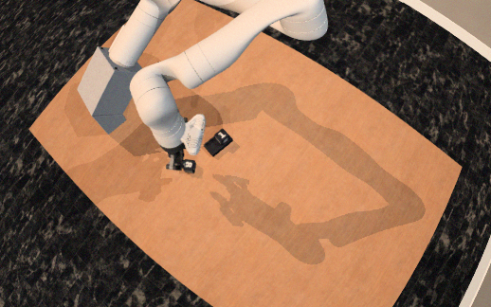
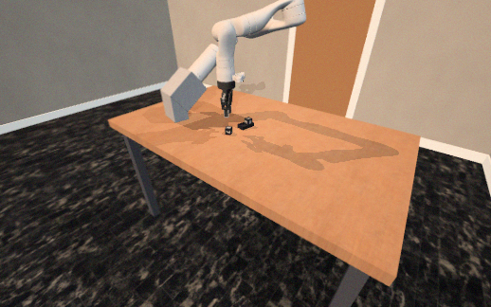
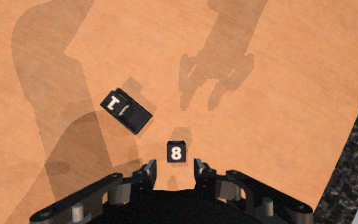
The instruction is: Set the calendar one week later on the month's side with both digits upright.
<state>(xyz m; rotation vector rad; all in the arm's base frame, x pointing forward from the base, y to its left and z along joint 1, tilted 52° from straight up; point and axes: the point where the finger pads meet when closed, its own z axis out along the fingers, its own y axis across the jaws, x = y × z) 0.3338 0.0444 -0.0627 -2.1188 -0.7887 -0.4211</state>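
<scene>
A white 8 can be read on the upper face of the black cube [image 1: 189, 165] [image 2: 228, 130] [image 3: 176, 152] that is set on the table. A white 1 is shown on the upper face of the other black cube [image 1: 222, 136] [image 2: 248, 121] [image 3: 113, 103], which is held in the black tray [image 1: 215, 146] [image 2: 244, 126] [image 3: 139, 120]. Beside the 1, a small white mark is seen in the wrist view, but it cannot be made out.

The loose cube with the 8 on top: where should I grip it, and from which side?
Come straight down over the cube and pinch its two opposite upright sides, left and right in the wrist view. It sits flat and roughly square between the open fingers, away from the tray.
</scene>
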